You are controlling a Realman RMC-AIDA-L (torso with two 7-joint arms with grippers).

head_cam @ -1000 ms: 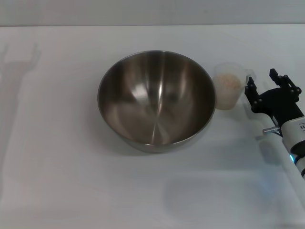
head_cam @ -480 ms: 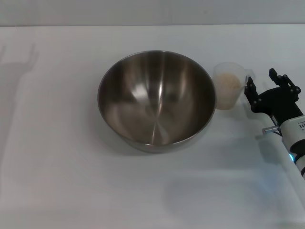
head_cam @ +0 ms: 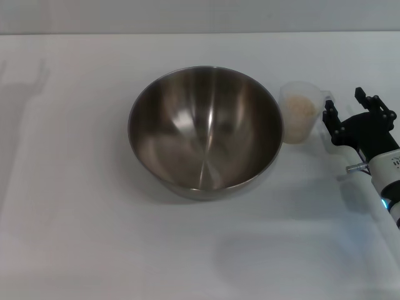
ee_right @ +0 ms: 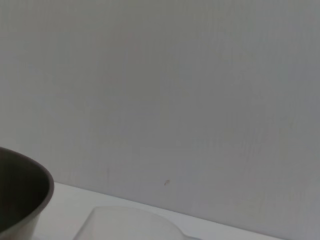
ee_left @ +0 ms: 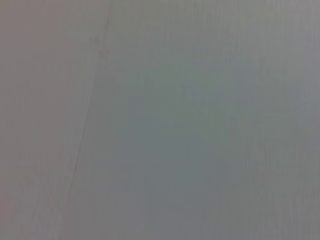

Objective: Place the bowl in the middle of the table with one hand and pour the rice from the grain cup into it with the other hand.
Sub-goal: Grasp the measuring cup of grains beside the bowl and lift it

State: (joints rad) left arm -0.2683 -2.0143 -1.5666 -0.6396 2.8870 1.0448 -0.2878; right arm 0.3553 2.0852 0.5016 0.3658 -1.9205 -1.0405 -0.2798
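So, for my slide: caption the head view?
Open right gripper beside rice-filled cup, empty steel bowl mid-table.

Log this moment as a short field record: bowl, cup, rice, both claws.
bowl: the bowl stands upright mid-table, empty
grain cup: the grain cup stands upright on the table, just beside the bowl on the robot's right
rice: the rice is all in the cup, none poured
right claw: the right claw is open beside the cup handle, not gripping it
left claw: out of sight in every view
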